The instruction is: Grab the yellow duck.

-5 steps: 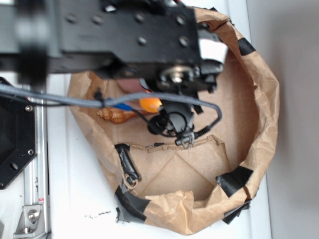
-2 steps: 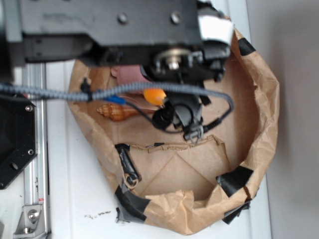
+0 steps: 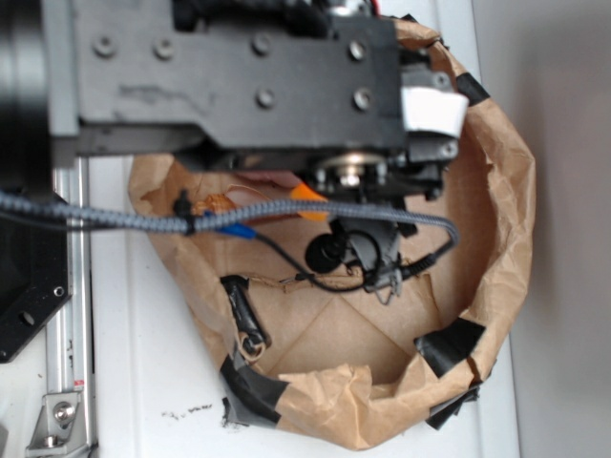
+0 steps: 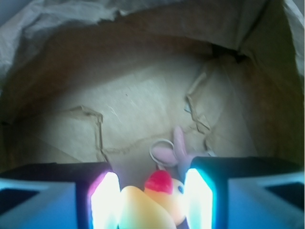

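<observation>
Both fingers (image 4: 106, 200) of the end effector (image 4: 151, 200) press the yellow duck's (image 4: 152, 207) sides, gripping it.

- A black boxy arm (image 3: 239, 86) is seen, studded with round screws.
- A grey braided cable (image 3: 105, 216) and thin black wires are strung beneath it.
- A white label is fixed near the wrist.
- Black fingers (image 4: 47, 179) with pale glowing pads are shown.
</observation>
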`<state>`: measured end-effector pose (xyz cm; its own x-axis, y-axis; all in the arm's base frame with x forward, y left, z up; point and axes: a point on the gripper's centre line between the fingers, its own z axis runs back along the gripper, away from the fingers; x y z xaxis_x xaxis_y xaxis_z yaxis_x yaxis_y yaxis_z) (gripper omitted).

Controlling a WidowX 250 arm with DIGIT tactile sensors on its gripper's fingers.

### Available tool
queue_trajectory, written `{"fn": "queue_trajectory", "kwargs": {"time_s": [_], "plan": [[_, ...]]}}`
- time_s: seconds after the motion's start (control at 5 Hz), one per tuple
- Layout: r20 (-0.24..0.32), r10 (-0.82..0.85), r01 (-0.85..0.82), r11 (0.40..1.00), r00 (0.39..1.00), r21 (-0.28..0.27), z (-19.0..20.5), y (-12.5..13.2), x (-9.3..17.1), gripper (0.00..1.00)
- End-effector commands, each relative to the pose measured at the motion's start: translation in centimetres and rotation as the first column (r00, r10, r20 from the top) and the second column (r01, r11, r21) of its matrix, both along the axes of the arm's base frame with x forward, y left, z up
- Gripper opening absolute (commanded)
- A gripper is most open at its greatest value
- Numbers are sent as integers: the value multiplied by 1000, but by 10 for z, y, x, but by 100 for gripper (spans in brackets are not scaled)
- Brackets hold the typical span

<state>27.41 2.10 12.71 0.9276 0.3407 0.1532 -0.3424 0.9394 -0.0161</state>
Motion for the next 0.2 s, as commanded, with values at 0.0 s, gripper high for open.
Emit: {"fn": "queue_trajectory", "kwargs": {"time_s": [0.0], "plan": [[112,-41,46,998,993,-39,-3,-11,5,0]]}}
